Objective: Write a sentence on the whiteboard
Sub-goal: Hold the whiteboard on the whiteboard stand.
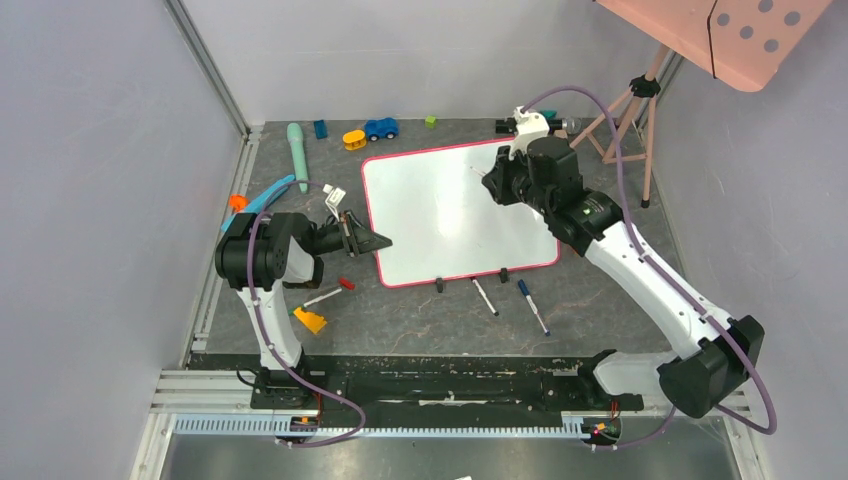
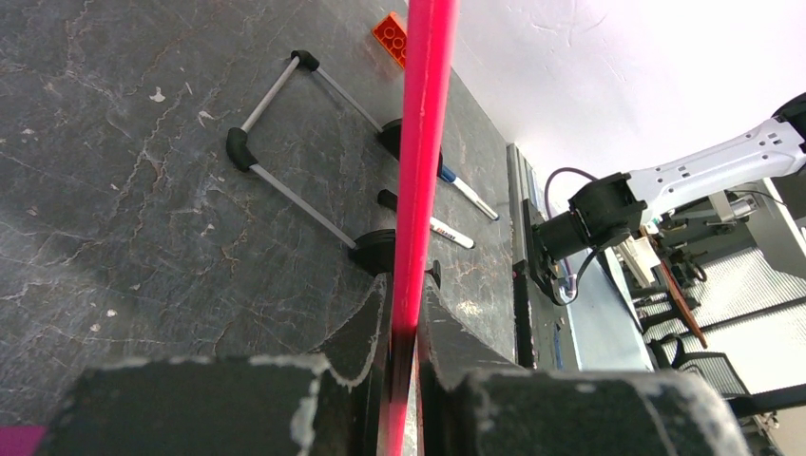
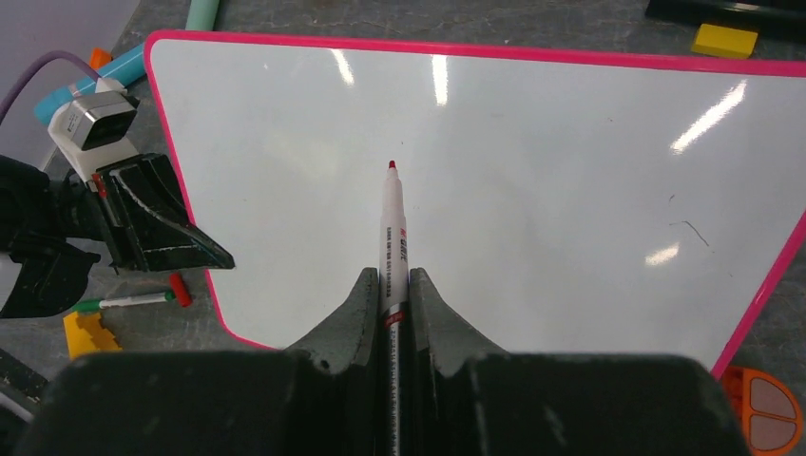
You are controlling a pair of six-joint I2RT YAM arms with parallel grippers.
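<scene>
The whiteboard (image 1: 440,215) with its red-pink frame lies propped on the mat, its surface blank (image 3: 494,180); no red sentence shows on it. My left gripper (image 1: 372,240) is shut on the board's left frame edge (image 2: 423,142). My right gripper (image 1: 497,183) hovers over the board's upper right and is shut on a red-tipped white marker (image 3: 393,223), uncapped, tip pointing at the board's middle. Whether the tip touches the board I cannot tell. The board's two black feet (image 1: 440,285) show at its near edge.
Two loose markers (image 1: 484,296) (image 1: 532,305) lie in front of the board. A green marker with red cap (image 1: 325,295) and a yellow block (image 1: 311,320) lie near the left arm. Toys line the back: teal tube (image 1: 297,155), blue car (image 1: 381,128). A pink perforated panel on a tripod (image 1: 735,35) stands back right.
</scene>
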